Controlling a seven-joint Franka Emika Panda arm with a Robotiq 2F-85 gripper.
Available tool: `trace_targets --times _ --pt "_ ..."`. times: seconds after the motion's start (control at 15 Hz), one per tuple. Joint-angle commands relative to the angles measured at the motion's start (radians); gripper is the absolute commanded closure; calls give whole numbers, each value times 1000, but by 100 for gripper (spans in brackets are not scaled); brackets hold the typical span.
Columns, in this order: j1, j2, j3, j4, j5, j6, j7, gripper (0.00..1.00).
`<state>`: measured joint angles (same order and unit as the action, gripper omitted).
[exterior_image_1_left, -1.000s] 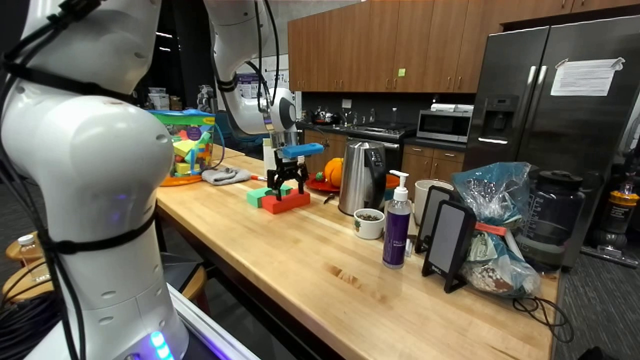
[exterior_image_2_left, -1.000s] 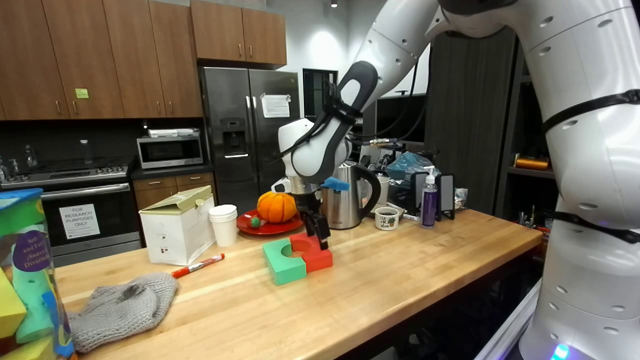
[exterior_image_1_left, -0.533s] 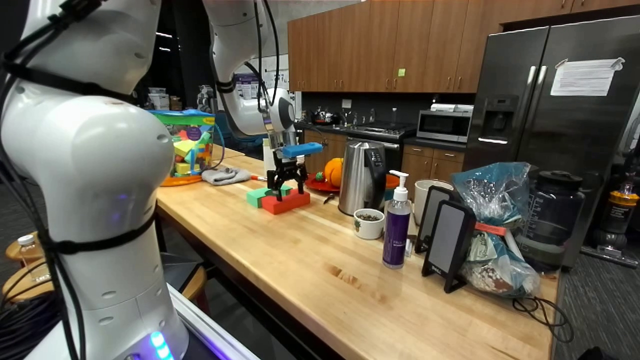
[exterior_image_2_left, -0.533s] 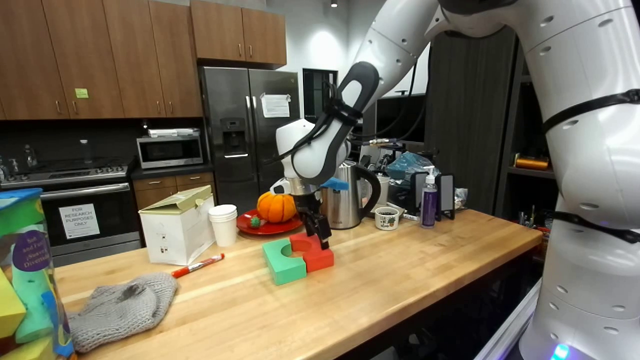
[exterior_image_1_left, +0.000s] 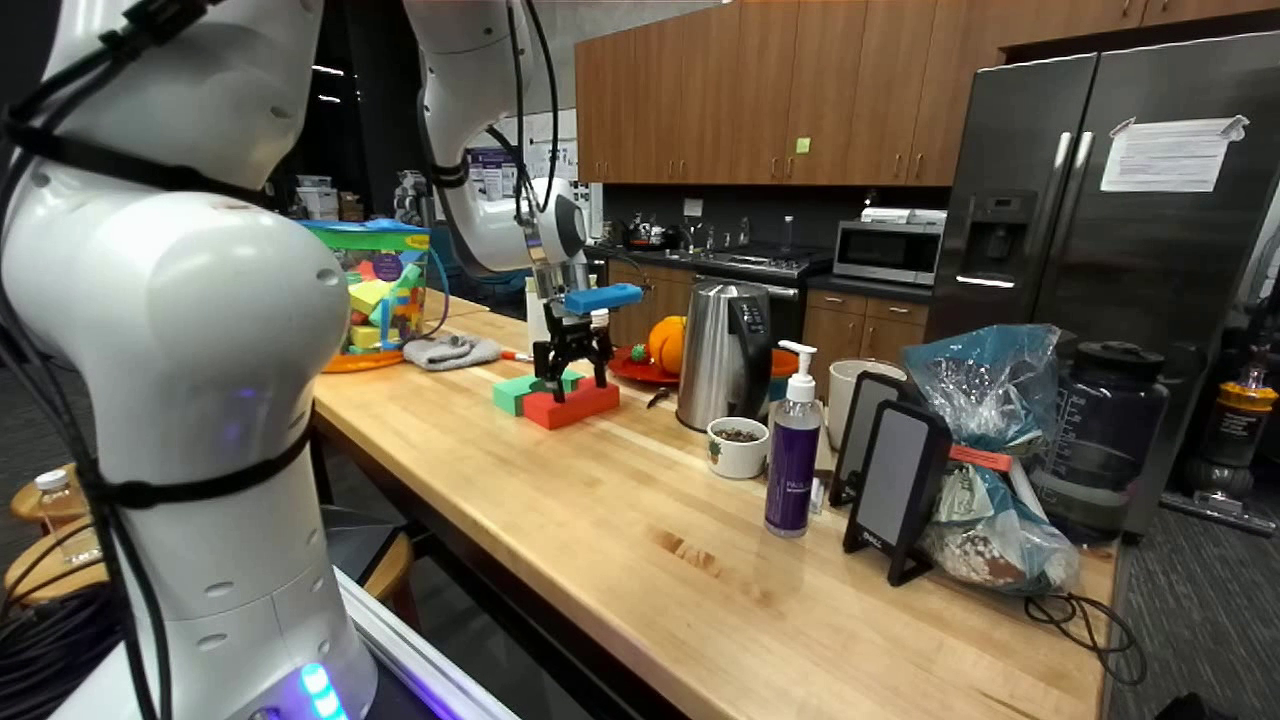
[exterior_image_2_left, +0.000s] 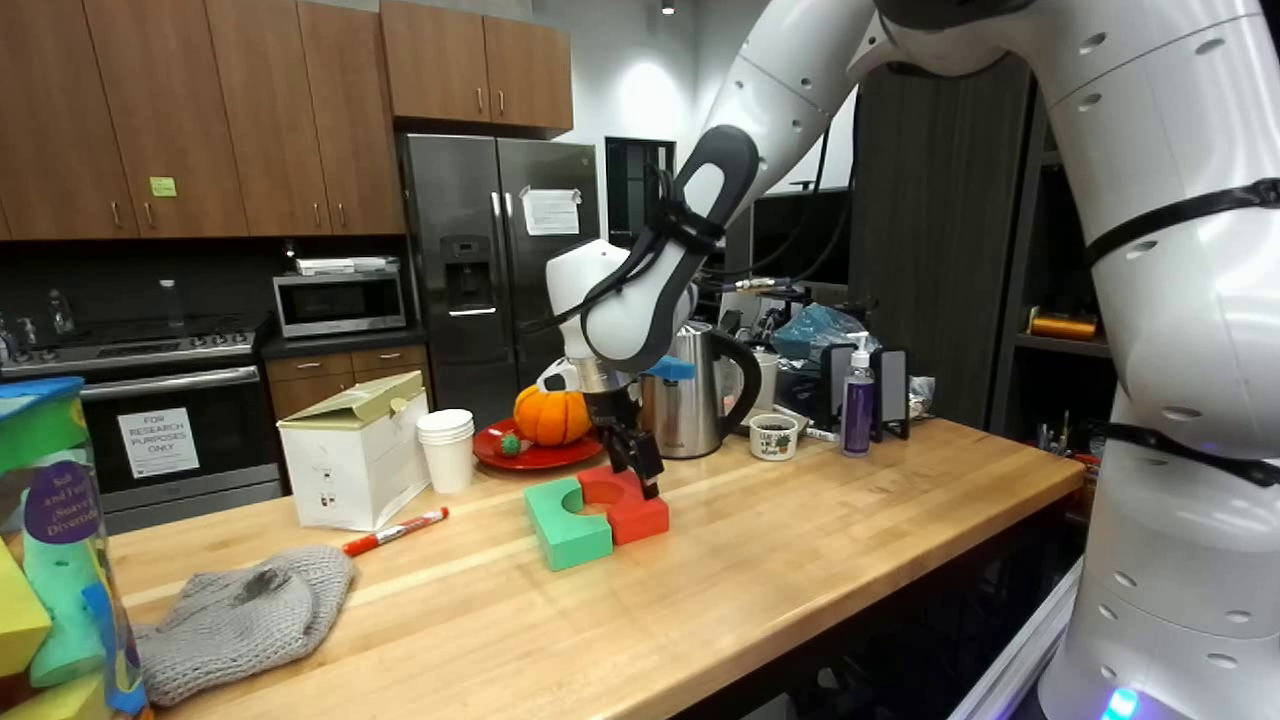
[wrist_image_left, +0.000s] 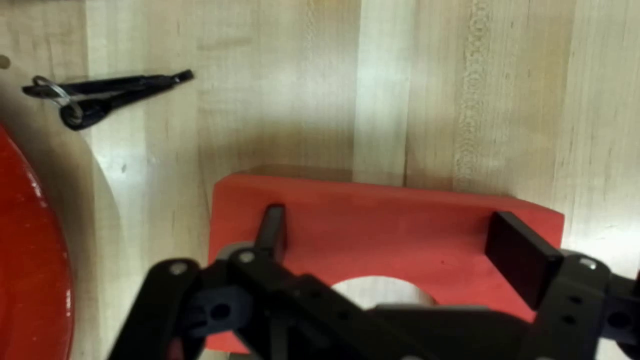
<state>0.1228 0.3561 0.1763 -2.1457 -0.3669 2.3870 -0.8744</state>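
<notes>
My gripper (exterior_image_1_left: 580, 389) is open, its two black fingers pointing down over the top of a red arch-shaped block (exterior_image_1_left: 582, 406). In the wrist view the spread fingertips (wrist_image_left: 389, 215) are over the red block (wrist_image_left: 390, 235) near its two ends, with nothing between them. They are at or just above its top face; I cannot tell if they press on it. A green arch block (exterior_image_2_left: 575, 540) lies against the red block (exterior_image_2_left: 637, 518), their curved cut-outs facing and forming a round hole. The green block is out of the wrist view.
A red plate (exterior_image_2_left: 535, 458) with an orange pumpkin (exterior_image_2_left: 553, 415) stands behind the blocks. A steel kettle (exterior_image_1_left: 708, 350) and a black clip (wrist_image_left: 120, 90) are close by. A white box (exterior_image_2_left: 350, 465), paper cups (exterior_image_2_left: 448, 455), a red marker (exterior_image_2_left: 395, 532) and a grey cloth (exterior_image_2_left: 250, 620) lie further along.
The wrist has tilted slightly, its upper part shifting a little to the left in both exterior views. The red block has shifted very slightly. The fingers stay spread over it.
</notes>
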Motion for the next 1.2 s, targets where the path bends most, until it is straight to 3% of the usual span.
trace_targets --times 0.0,1.13 --pt "20 96 0 19 -25 37 8 0" --pt "64 123 13 78 -61 19 21 0"
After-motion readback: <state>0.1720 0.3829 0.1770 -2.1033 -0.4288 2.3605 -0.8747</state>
